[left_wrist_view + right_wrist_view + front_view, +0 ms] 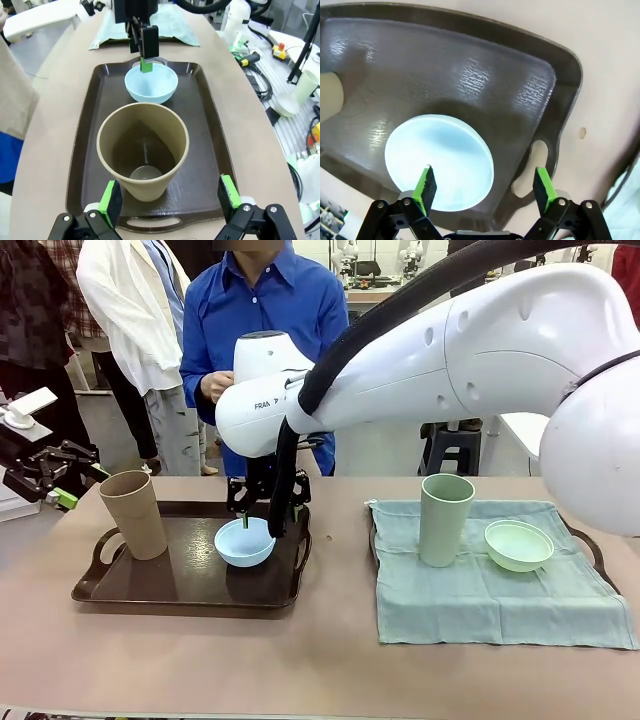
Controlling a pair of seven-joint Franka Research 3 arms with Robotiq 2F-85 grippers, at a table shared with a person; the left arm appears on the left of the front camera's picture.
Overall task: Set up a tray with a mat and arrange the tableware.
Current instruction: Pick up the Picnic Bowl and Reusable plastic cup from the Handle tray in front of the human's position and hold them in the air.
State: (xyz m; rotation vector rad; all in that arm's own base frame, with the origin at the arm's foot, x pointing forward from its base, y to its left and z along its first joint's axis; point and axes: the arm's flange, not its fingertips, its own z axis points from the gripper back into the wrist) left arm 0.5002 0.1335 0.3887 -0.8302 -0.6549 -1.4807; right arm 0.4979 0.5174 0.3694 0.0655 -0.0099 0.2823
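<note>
Tableware sits in two groups on the tan surface (320,670). Just ahead of my left claw (170,191), spread wide and empty, the tall tan handleless cup (132,512) stands upright on the dark brown plastic tray (180,585). Beyond it on that tray rests the small light blue round bowl (245,543); my right claw (484,176) hangs open over its rim, gripping nothing. On the pale green cloth mat (480,600) to the right stand the tall pale green cup (445,518) and the small pale green bowl (518,545).

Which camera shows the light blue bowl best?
Right wrist view: the light blue bowl is close, seen from above. Left wrist view shows it farther off behind the tan cup; front view, its side.
</note>
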